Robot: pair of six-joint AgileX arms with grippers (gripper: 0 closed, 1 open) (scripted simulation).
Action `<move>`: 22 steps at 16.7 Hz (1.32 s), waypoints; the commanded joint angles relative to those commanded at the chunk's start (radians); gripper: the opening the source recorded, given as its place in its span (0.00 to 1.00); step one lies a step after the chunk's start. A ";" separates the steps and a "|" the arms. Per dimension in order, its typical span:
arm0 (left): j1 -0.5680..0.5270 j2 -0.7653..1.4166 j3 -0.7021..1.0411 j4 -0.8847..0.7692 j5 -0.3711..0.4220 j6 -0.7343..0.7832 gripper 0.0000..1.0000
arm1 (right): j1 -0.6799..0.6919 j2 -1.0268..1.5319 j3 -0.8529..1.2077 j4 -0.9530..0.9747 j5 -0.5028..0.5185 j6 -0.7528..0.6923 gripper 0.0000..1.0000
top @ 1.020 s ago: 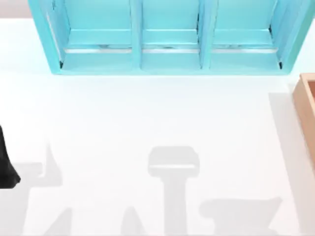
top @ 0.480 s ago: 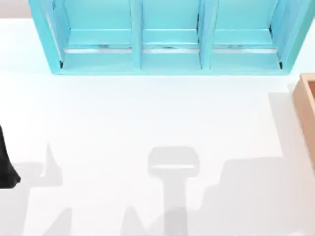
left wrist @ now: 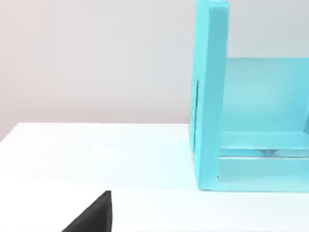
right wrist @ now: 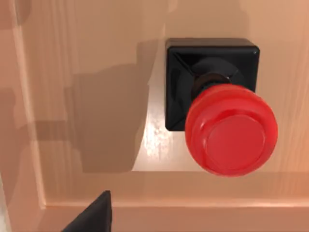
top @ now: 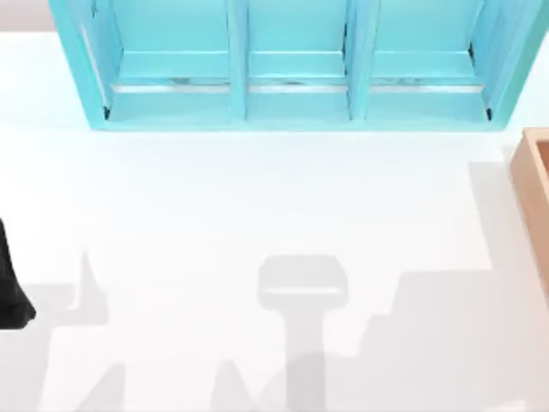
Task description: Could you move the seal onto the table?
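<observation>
Approach step: right arm's camera looks down on the red-knobbed black square seal (right wrist: 212, 121) standing inside the tan wooden box (right wrist: 96, 58) (jaw state cannot be told); next, descend and grasp.

The white table (top: 257, 206) is carrying a turquoise shelf unit (top: 296, 64) at upper centre and a tan wooden box (top: 533, 193) at the right edge.

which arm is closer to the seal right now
Right. Its wrist camera looks straight down on the seal, which stands inside the wooden box at the table's right edge. The left arm sits at the far left edge, across the table from the box.
</observation>
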 joint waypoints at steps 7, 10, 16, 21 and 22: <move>0.000 0.000 0.000 0.000 0.000 0.000 1.00 | 0.000 0.056 -0.212 0.280 0.000 0.004 1.00; 0.000 0.000 0.000 0.000 0.000 0.000 1.00 | 0.001 0.080 -0.300 0.381 0.000 0.005 1.00; 0.000 0.000 0.000 0.000 0.000 0.000 1.00 | 0.001 0.085 -0.313 0.396 0.000 0.005 0.92; 0.000 0.000 0.000 0.000 0.000 0.000 1.00 | 0.001 0.085 -0.313 0.396 0.000 0.005 0.55; 0.000 0.000 0.000 0.000 0.000 0.000 1.00 | 0.001 0.085 -0.313 0.396 0.000 0.005 0.47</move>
